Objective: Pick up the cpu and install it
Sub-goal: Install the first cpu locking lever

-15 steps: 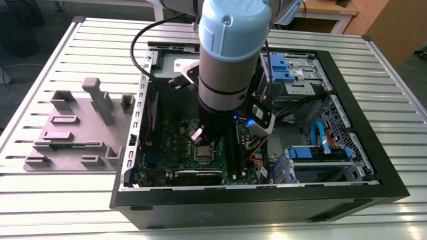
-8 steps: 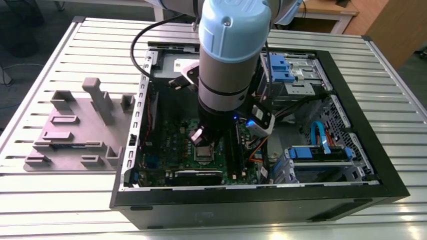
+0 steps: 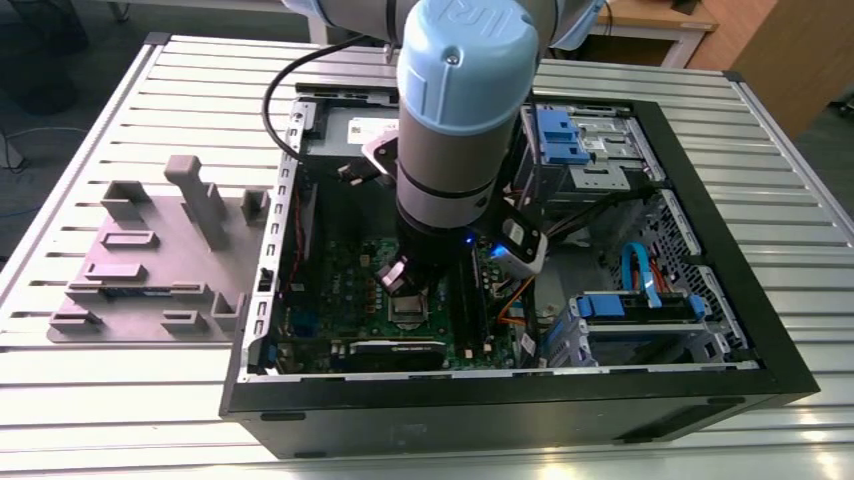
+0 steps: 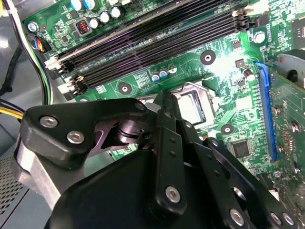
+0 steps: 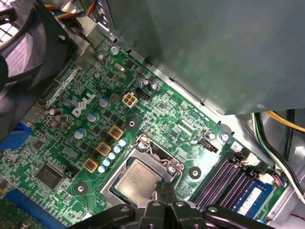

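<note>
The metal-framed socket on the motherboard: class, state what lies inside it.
The cpu lies flat inside the socket, silver top showing. The gripper covers its near edge; anything beneath the chip is hidden.

Thing: the cpu [image 5: 136,180], a small flat square chip.
Look: dull silver metal top with faint print, a thin pale rim around it.
Pose: lying flat, top side up, its edges square with the socket frame [image 5: 151,151].
Place: seated inside the socket frame, within its metal border, on the green motherboard [image 5: 162,112].
Second wrist view: a pale corner of the cpu [image 4: 192,102] shows inside the same frame.
Exterior view: the cpu [image 3: 410,303] is a small pale square.
</note>
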Controlling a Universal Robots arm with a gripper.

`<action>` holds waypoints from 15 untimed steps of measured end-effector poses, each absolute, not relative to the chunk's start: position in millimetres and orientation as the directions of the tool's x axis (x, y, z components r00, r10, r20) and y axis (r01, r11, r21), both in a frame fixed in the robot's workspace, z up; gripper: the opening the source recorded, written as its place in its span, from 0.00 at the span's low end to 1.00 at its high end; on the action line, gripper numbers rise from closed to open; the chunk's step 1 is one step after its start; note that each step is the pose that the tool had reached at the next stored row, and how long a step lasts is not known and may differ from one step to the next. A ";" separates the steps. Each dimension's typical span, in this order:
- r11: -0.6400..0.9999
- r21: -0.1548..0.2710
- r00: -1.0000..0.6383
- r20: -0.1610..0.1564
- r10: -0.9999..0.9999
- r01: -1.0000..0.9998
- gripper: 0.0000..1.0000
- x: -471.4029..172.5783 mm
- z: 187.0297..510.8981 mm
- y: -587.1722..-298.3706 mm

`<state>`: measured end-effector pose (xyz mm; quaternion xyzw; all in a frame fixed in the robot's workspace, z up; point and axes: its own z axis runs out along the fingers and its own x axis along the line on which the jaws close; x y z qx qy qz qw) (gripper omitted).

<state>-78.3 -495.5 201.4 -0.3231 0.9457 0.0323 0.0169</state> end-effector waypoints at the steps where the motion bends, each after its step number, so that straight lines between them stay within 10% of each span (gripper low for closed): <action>1: 0.789 0.050 -0.791 -0.053 -0.610 -0.612 0.11 -78.3 200.5 -495.5; 15: 0.789 0.050 -0.791 -0.053 -0.610 -0.612 0.11 -78.4 199.4 -504.5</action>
